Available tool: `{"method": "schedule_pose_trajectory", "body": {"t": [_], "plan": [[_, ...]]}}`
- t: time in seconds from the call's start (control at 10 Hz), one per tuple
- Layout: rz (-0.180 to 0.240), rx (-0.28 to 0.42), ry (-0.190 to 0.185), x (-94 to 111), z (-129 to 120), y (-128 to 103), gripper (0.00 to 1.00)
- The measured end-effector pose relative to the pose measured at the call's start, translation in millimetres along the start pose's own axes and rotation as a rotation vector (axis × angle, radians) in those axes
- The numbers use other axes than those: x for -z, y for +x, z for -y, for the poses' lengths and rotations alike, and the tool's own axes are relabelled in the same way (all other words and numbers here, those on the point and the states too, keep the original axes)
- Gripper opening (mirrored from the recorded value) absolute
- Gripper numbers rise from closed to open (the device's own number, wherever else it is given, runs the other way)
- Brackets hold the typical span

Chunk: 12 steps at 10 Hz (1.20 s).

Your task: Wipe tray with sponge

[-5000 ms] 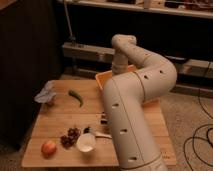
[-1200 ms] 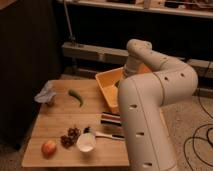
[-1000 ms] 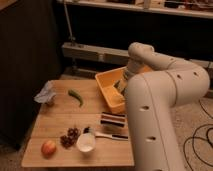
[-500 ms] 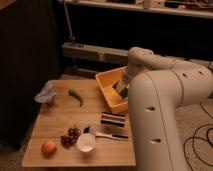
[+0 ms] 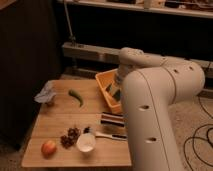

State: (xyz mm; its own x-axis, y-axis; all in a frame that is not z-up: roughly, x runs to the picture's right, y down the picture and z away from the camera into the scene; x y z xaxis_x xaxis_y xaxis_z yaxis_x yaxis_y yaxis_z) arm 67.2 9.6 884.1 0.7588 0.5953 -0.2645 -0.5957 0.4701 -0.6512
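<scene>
My hand reaches down into the large yellow-orange rectangular plastic tray at the far right edge of the wooden table, just above the small pale sponge with a dark layer lying inside it; whether the hand is spread or pressed together I cannot tell. On the table beside the tray lie a green chilli pepper, a grey crumpled cloth, a black, white and red striped block, a small white cup, a dark berry cluster and a reddish round fruit.
</scene>
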Motion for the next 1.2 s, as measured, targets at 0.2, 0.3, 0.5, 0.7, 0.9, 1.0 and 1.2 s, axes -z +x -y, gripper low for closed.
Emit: {"method": "schedule_pose_trajectory", "body": {"t": [0.2,0.3,0.5,0.7,0.9,1.0,1.2], "plan": [[-0.03,-0.001,-0.01,9.4,-1.3,25.2,0.0],[-0.038,-0.011,-0.007,13.5,2.3,36.6,0.0],[-0.037,-0.064,0.007,26.4,24.2,60.9,0.0],[-0.023,-0.102,0.023,32.2,47.1,59.1,0.0],[-0.01,-0.132,0.041,33.9,72.8,49.9,0.0],[-0.007,-0.138,0.045,32.4,79.7,46.6,0.0],[-0.002,-0.131,0.045,22.7,86.0,28.9,0.0]]}}
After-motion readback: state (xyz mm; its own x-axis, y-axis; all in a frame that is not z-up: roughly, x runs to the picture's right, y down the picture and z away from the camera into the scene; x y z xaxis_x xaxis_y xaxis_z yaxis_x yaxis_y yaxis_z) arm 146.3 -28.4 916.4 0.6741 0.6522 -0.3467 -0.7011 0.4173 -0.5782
